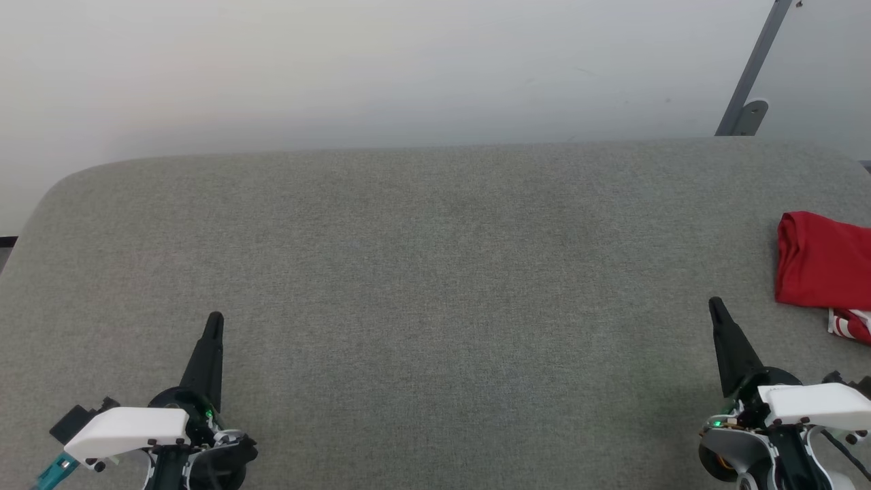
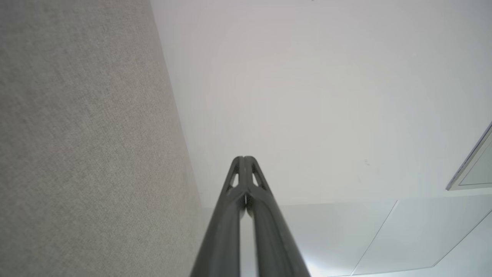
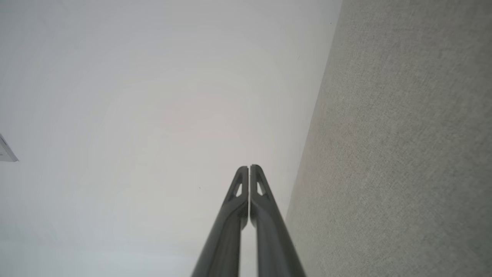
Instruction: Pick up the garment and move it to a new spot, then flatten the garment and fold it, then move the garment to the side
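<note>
One red garment (image 1: 823, 269) near the right fingers (image 1: 731, 344), on their right

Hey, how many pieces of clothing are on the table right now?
1: a folded red shirt at the table's right edge, cut off by the picture's edge; more could lie beyond it.

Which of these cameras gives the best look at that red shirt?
The head view: the red garment lies folded at the right edge of the table, partly cut off by the frame. Both wrist views face away from it, along closed fingers toward the table and pale wall.
</note>
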### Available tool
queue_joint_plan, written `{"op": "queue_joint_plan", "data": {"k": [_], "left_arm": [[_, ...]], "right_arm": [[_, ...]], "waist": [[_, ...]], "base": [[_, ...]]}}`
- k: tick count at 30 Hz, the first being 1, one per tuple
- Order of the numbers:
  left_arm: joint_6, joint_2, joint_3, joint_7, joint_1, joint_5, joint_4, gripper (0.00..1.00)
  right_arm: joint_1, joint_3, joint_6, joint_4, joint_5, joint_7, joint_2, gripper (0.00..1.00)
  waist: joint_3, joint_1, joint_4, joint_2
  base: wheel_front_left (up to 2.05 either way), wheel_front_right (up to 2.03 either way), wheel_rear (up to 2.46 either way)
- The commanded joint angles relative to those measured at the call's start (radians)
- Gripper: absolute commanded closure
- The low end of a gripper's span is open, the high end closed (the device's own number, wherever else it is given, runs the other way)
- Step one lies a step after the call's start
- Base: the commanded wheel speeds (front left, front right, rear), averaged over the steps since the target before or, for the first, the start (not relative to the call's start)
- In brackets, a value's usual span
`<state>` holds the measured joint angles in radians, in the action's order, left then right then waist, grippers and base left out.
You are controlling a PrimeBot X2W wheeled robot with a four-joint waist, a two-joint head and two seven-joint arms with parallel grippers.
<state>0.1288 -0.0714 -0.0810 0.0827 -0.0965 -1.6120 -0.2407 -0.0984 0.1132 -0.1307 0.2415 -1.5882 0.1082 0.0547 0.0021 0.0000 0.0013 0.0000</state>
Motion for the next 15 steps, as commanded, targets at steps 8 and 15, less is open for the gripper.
{"op": "queue_joint_plan", "data": {"k": [8,15], "left_arm": [[0.003,0.001,-0.007,0.013,-0.017,-0.026,-0.005,1.00],[0.003,0.003,-0.009,0.015,-0.017,-0.023,-0.005,1.00]], "right_arm": [[-0.014,0.002,0.000,0.005,-0.025,0.009,-0.007,1.00],[-0.014,0.003,0.000,0.005,-0.025,0.009,-0.007,1.00]], "waist": [[0.001,0.0000,-0.001,0.0000],[0.001,0.0000,-0.001,0.0000]], "base": [[0.00,0.00,0.00],[0.00,0.00,0.00]]}}
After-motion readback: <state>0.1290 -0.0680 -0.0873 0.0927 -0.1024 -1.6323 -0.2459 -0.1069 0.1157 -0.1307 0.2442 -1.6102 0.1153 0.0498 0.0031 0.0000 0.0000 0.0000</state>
